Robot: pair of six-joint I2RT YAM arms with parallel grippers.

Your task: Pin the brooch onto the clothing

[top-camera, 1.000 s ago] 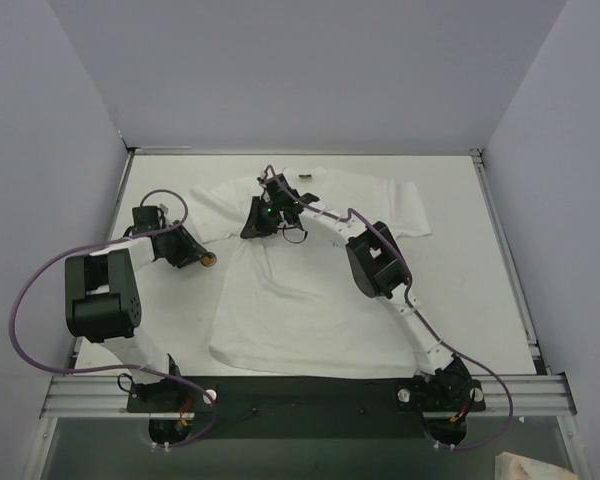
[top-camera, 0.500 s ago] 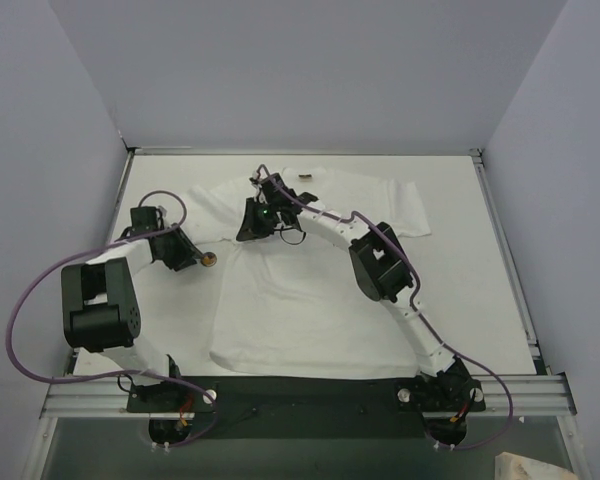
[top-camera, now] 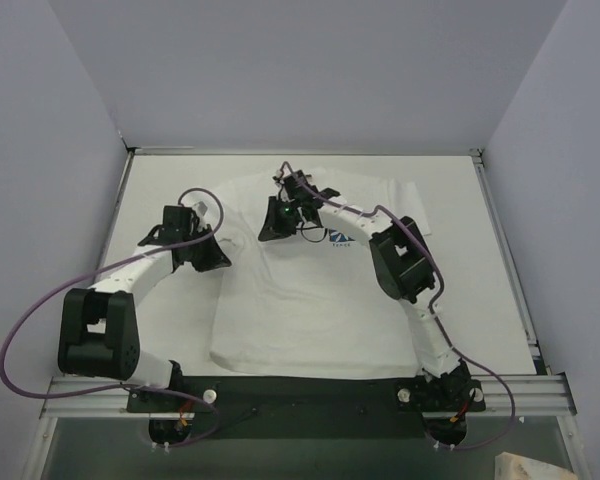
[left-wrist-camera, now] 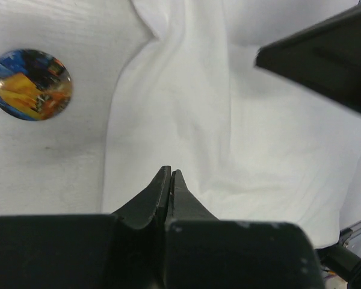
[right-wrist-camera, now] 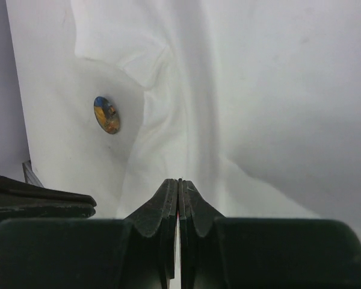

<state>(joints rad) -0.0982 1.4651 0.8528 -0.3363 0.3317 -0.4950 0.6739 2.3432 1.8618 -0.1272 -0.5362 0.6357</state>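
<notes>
**Top view.** The shirt (top-camera: 300, 300) lies flat on the counter (top-camera: 480, 300), collar at the far side and hem at the near side. The blue-and-white print (top-camera: 342, 239) sits on the chest, right of centre. The left pincer (top-camera: 221, 263) is low at the shirt's left edge, below the left sleeve. The right pincer (top-camera: 266, 236) is low on the shirt's upper chest, left of the print, with its arm reaching across the shirt from the near right. The two pincers are near each other but apart. The brooch cannot be made out in this view.

**Left wrist view.** The left pincer (left-wrist-camera: 169, 174) is clenched, with its two tips meeting and no gap between them. The tips rest over shirt (left-wrist-camera: 228, 120) fabric, just inside the shirt's edge. It cannot be told whether any fabric is caught between them. The brooch (left-wrist-camera: 30, 84) lies flat on the bare counter (left-wrist-camera: 48, 162), clear of the shirt's edge and apart from the pincer. Its face shows orange and blue.

**Right wrist view.** The right pincer (right-wrist-camera: 179, 183) is clenched on the shirt (right-wrist-camera: 259, 90). A raised ridge of fabric runs straight into the closed tips, and folds spread out from it. The brooch (right-wrist-camera: 107, 114) lies on the counter (right-wrist-camera: 60, 156) in a curve of the shirt's edge, just beside the fabric and not on it. It is well apart from this pincer.
</notes>
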